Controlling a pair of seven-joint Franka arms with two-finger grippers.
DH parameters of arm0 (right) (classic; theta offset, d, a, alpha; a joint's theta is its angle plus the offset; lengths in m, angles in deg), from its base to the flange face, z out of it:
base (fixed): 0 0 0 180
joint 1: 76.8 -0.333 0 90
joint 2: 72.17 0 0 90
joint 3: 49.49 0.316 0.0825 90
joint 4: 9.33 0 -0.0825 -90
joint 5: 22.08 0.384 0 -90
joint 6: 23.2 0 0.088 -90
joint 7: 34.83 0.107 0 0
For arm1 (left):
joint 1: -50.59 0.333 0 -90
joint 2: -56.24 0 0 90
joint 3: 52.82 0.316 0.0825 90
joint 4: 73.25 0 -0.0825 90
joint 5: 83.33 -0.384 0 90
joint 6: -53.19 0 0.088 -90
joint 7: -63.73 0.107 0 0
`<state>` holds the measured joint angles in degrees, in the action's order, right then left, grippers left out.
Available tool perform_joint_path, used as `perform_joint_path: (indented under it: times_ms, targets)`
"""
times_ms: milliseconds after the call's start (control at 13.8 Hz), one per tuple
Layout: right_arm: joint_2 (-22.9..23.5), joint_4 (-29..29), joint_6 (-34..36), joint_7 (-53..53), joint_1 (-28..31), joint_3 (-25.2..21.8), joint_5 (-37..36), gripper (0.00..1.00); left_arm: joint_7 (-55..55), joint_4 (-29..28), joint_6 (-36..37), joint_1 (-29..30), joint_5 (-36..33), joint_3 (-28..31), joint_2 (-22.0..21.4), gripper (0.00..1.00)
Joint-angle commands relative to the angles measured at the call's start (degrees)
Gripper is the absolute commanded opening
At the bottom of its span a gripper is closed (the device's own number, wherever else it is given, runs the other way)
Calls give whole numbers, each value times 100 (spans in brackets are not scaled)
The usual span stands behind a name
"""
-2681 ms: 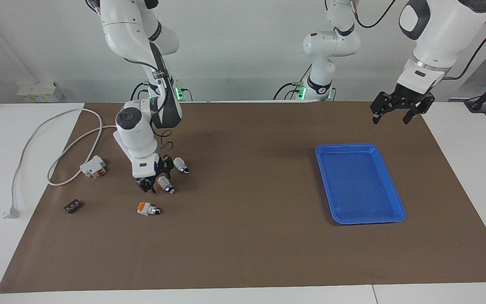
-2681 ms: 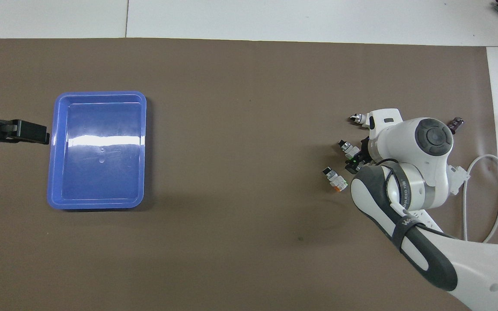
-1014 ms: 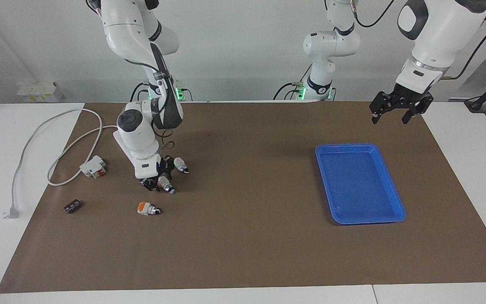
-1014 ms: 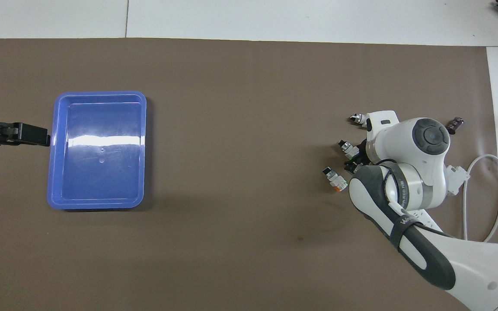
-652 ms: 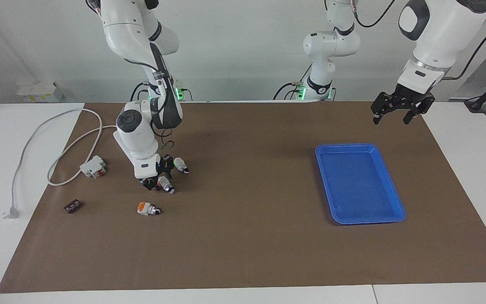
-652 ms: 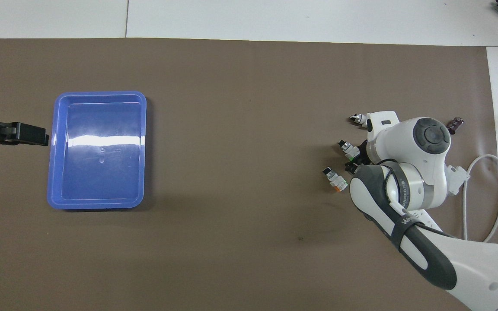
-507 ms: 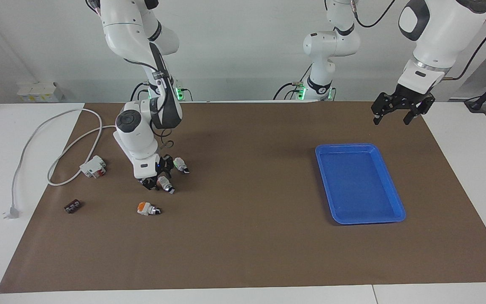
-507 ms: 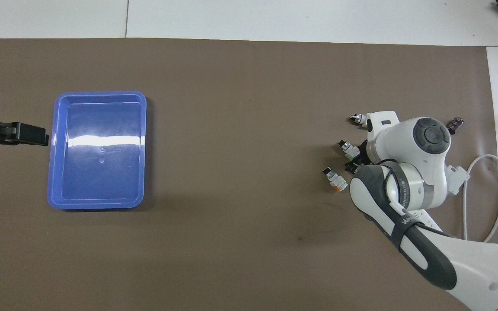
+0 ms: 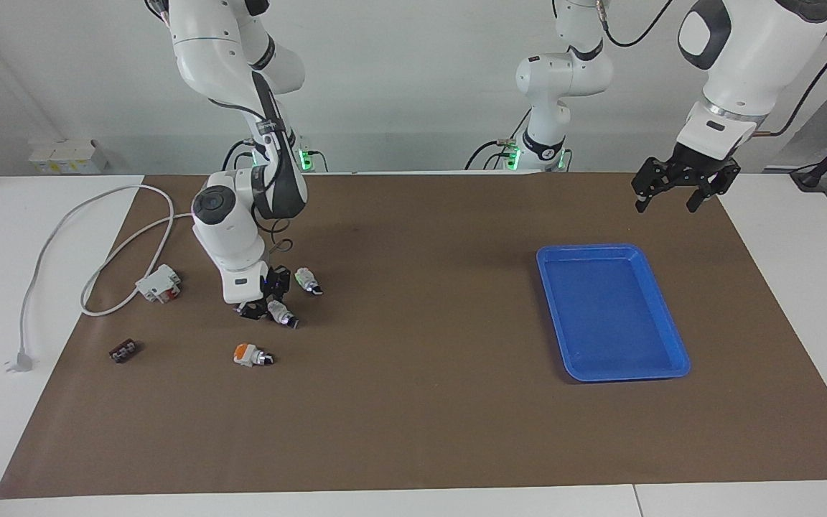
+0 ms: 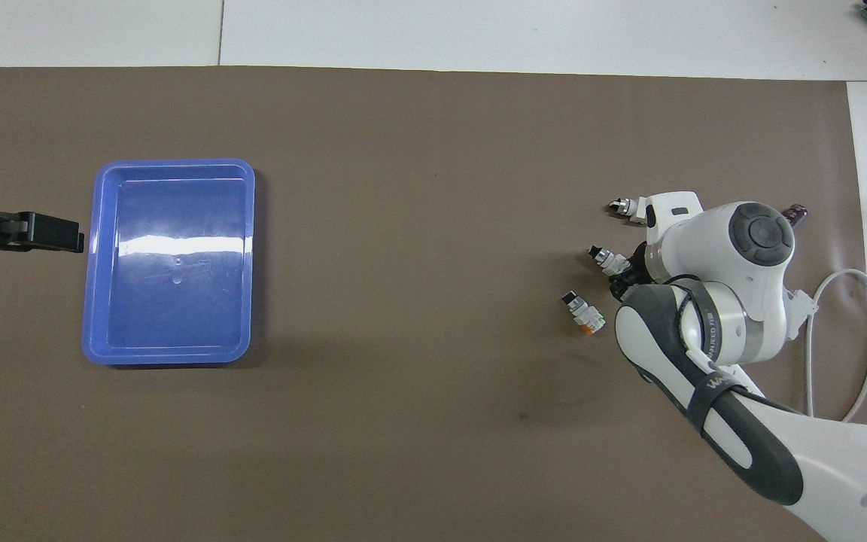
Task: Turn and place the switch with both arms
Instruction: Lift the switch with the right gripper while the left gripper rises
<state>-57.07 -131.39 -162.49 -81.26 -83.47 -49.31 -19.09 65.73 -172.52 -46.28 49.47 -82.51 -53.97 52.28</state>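
though low, switch (image 9: pixel 281 313) within right gripper (image 9: pixel 264 307)

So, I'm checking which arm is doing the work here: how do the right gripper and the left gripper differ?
The right gripper is down at the brown mat; the left gripper hangs high in the air beside the blue tray. The right gripper is shut on the switch; the left gripper is open and holds nothing. Both are black two-finger grippers on white arms.
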Motion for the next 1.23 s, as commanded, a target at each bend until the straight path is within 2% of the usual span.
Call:
perform_joint_path:
  times_ms: [0,217,507,652,870,1014,1159]
  targets:
    - [-131,50,140,-138,69,53,105,0,73,-216,-151,59,-73,-34,-175,100]
    - [-245,279,174,-138,-1,70,114,0,11,-251,-160,50,-55,-34,-175,100]
    - [-254,779,289,-147,-45,517,561,0,2,-242,-151,42,41,-43,-175,100]
    - [-184,1095,289,-147,-106,781,632,0,-6,-242,-151,59,347,-34,-157,99]
    - [-70,1412,210,-130,-395,1001,632,0,-207,-242,-151,59,769,-34,-113,95]
    - [-61,1466,113,-138,-642,1002,938,0,-279,-242,-151,59,1156,-34,-78,90]
    - [-43,1702,131,-138,-826,1011,1132,0,-384,-242,-151,59,1586,-34,27,82]
